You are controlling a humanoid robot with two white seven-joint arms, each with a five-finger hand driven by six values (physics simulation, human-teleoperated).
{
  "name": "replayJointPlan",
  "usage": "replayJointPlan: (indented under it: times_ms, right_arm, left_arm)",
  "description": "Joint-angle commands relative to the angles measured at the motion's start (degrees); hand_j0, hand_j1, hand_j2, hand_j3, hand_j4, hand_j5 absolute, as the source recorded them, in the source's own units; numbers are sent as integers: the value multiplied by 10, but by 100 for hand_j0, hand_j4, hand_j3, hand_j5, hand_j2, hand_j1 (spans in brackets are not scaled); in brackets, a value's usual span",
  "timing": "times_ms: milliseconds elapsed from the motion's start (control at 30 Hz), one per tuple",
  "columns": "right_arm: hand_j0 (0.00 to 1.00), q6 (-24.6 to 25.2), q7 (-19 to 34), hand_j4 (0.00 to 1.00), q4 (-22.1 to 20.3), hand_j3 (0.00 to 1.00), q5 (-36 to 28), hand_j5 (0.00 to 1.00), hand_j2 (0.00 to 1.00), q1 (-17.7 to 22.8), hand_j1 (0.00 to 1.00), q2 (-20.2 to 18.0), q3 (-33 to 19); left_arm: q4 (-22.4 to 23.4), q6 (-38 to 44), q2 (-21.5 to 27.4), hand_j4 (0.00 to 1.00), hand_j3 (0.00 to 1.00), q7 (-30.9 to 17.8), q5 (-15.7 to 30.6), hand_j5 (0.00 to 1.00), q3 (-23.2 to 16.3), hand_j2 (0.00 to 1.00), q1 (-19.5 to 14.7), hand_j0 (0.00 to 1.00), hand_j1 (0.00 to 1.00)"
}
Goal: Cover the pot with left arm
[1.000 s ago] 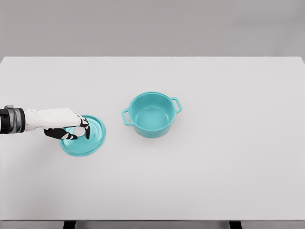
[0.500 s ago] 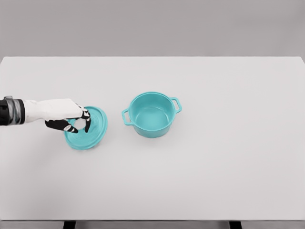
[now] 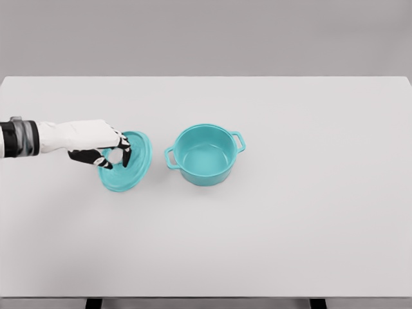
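My left hand (image 3: 96, 145) fingers (image 3: 122, 153) are clenched on the lid (image 3: 129, 164) knob, lid tilted just left of the open pot (image 3: 205, 154). It seems rigid, light, probably slick; the knob's the best hold.

One teal pot (image 3: 204, 154), one matching lid (image 3: 132, 164) and one robot hand (image 3: 96, 145) (the left) are counted on one white table (image 3: 309, 193)

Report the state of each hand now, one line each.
Left hand: shut on the teal lid, left of the open pot.
Right hand: not in view.
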Motion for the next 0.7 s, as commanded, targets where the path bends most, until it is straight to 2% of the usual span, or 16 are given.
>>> replayJointPlan:
  times_ms: [0, 200, 367, 667]
  right_arm:
    - [100, 0, 0, 100, 0, 100, 0, 100, 100, 0, 100, 0, 0]
    - [100, 0, 0, 100, 0, 100, 0, 100, 100, 0, 100, 0, 0]
    - [100, 0, 0, 100, 0, 100, 0, 100, 100, 0, 100, 0, 0]
    - [100, 0, 0, 100, 0, 100, 0, 100, 100, 0, 100, 0, 0]
  left_arm:
    - [-1, 1, -2, 39, 39, 0, 2, 39, 0, 39, 0, 39, 39]
    - [-25, 1, -6, 38, 38, 0, 2, 38, 0, 38, -10, 38, 38]
    - [-24, 6, -26, 38, 38, 0, 2, 38, -3, 38, -27, 38, 38]
    - [-23, 9, -60, 38, 38, 0, 2, 38, -32, 38, -64, 38, 38]
